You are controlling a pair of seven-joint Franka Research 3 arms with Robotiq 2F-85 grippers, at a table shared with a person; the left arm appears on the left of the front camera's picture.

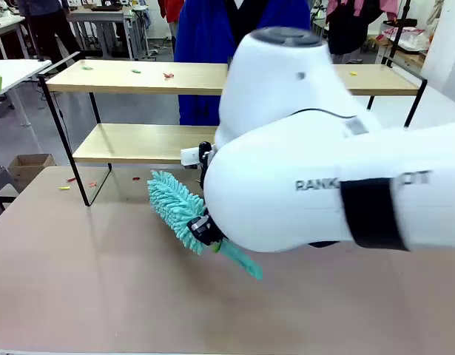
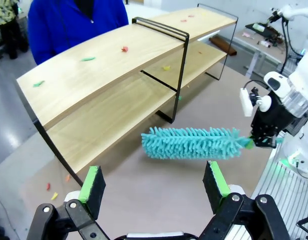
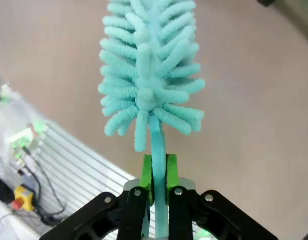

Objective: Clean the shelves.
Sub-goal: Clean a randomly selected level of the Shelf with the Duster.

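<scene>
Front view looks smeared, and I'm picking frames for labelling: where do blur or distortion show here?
Front view: the right arm, close to the lens, is blurred, its lettering smeared, and it hides the middle of the shelves. Left wrist view: the wide-angle lens bows them into curves. Right wrist view: the duster is sharp.

We count two sets of shelves (image 1: 138, 78) with two long boards each, one teal duster (image 1: 175, 203), one person (image 1: 205, 44) at the far side, and two grippers: the left gripper (image 2: 154, 175) and the right gripper (image 3: 159, 167). At least four small scraps (image 1: 168, 75) dot the top boards, and at least three lie on the table (image 1: 101, 281), far left.
</scene>
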